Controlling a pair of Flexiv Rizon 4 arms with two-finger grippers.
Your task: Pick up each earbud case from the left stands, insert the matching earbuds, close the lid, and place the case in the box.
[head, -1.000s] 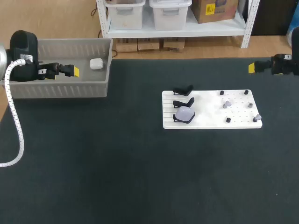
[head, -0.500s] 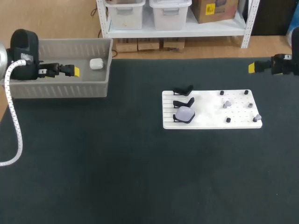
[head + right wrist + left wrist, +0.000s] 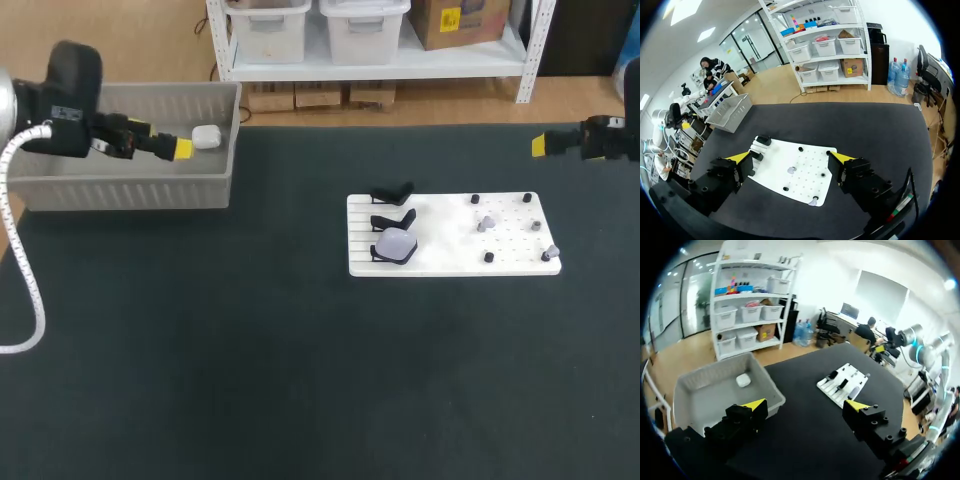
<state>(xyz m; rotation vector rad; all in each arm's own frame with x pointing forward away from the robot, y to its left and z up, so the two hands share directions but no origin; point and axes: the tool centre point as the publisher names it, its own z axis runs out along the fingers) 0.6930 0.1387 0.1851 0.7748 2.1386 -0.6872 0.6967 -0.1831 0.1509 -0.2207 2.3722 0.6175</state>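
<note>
My left arm point(image 3: 70, 100) comes in at the far left and holds its left jaws over the open grey plastic box point(image 3: 130, 190) in that corner of the black bench point(image 3: 300, 380). From the head camera one yellow tip sits just beside the white rounded earbud case point(image 3: 206, 137) lying in the box near its far right corner, though I cannot tell if they touch. From the left wrist camera the left jaws stand wide apart with nothing between them, and the grey box point(image 3: 695, 390) with the white case point(image 3: 743, 380) lies ahead of them. Right of the bench's middle is the white rectangular board point(image 3: 450, 240), slatted on its left part and drilled with holes on its right. Three black stands line its left side. The far one point(image 3: 392, 192) and the middle one point(image 3: 394, 218) carry nothing, and the near one holds a pale lavender earbud case point(image 3: 396, 244). Among the holes are several short black pegs and two small grey earbuds, one near the middle point(image 3: 485, 223) and one at the near right corner point(image 3: 549, 253). My right arm point(image 3: 605, 140) is at the far right edge, well apart from the board. Its right jaws are spread open and hold nothing, and the white board point(image 3: 795, 172) lies ahead of them in the right wrist camera.
</note>
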